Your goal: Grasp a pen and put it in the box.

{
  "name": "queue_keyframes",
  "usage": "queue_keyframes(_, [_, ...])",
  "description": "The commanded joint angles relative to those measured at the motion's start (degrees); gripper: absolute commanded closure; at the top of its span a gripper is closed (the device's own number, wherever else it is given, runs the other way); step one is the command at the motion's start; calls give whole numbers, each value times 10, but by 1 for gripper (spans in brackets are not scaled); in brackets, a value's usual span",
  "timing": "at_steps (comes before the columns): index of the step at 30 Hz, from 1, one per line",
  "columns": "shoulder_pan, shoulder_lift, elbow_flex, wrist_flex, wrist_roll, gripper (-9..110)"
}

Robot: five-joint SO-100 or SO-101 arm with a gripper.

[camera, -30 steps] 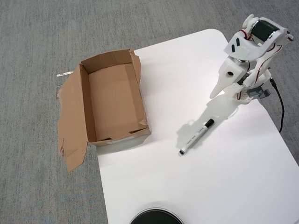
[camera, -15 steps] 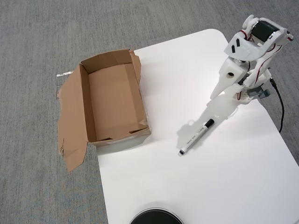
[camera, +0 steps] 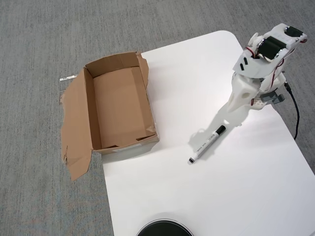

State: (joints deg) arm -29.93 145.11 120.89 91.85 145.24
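Observation:
In the overhead view the pen [camera: 206, 144], white with a black cap, lies slanted on the white table [camera: 197, 196], cap toward the upper right. My white gripper [camera: 224, 116] hangs just above and right of the cap, pointing down-left, apart from the pen. Its fingers look pressed together with nothing between them. The brown cardboard box [camera: 94, 110] stands open and empty at the table's left edge, well left of the pen, with torn flaps spread on its left side.
Grey carpet [camera: 49, 187] surrounds the table. A black round object [camera: 165, 229] sits at the table's near edge. The arm's base [camera: 268, 91] and a black cable [camera: 296, 115] occupy the table's right edge.
The arm has leaned forward, and the gripper tip has dropped down and slightly right toward the pen's cap. Pen and box have not moved.

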Motion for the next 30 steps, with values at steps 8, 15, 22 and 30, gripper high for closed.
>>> queue_keyframes(8, [-6, -171, -7, -192, -451, 101])
queue_keyframes(15, [-7, -234, -7, -325, -522, 101])
queue_keyframes(22, [-7, -247, 4, -346, -523, 101])
queue_keyframes(30, [-9, -287, 9, -345, -523, 100])
